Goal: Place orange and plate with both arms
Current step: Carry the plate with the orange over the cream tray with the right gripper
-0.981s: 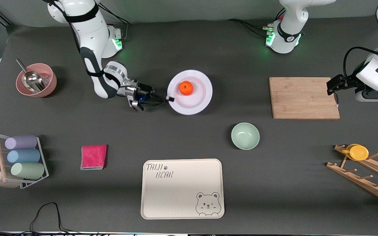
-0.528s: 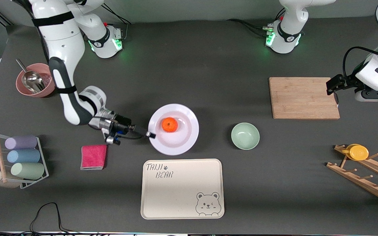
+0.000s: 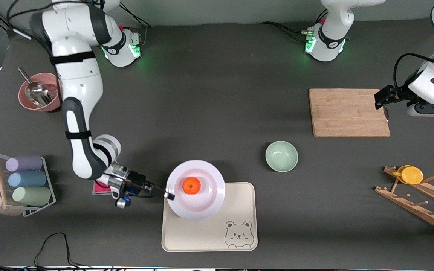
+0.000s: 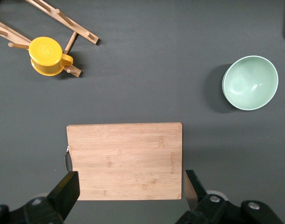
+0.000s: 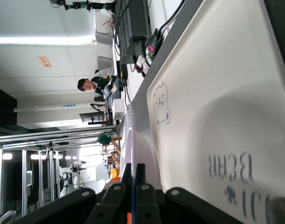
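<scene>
Right gripper (image 3: pixel 168 195) pinches the plate (image 3: pixel 202 205) at its nine-o'clock rim, level so the orange (image 3: pixel 191 185) stays put (over the bear tray (image 3: pixel 209 233)); left gripper (image 4: pixel 128 186) waits, fingers spread, above the cutting board (image 4: pixel 124 161).

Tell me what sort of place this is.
Probably a robotics lab: two table-mounted arms work kitchenware, the right gripper carrying a plate over a bear tray, and the right wrist view shows equipment racks.
</scene>
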{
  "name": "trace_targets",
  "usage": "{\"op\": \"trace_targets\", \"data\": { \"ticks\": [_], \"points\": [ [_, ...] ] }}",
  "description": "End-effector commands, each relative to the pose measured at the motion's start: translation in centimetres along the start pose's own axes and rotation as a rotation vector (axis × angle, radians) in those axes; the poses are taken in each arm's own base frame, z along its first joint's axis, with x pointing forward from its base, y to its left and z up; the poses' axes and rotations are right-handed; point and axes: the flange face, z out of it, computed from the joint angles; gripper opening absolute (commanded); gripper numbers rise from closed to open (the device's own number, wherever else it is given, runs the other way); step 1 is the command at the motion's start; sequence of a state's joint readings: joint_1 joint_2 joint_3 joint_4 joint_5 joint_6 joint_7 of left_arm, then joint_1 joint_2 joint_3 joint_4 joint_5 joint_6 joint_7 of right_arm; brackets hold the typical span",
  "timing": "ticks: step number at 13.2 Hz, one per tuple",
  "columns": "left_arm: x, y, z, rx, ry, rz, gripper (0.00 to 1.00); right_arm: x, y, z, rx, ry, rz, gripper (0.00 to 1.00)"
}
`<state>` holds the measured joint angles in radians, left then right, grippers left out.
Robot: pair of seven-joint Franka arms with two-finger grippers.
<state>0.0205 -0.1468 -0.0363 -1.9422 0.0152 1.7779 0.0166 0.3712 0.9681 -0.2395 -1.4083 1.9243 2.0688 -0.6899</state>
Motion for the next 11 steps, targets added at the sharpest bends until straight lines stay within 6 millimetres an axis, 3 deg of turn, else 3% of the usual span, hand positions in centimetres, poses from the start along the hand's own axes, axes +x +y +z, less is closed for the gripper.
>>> {"op": "trace_targets", "data": {
  "ticks": [1,5,11],
  "points": [
    [-0.2,0.5,-0.6,-0.012,-0.004,0.022,1.0,3.8,0.8,2.1,-0.017,0.022,0.019,0.0],
    [-0.2,0.5,-0.6,-0.011,-0.002,0.022,1.0,4.7,2.3,3.6,-0.024,0.038,0.004,0.0],
    [-0.2,0.6,-0.7,-0.011,0.0,0.023,1.0,4.2,3.4,5.4,-0.019,0.06,-0.007,0.0]
  ]
}}
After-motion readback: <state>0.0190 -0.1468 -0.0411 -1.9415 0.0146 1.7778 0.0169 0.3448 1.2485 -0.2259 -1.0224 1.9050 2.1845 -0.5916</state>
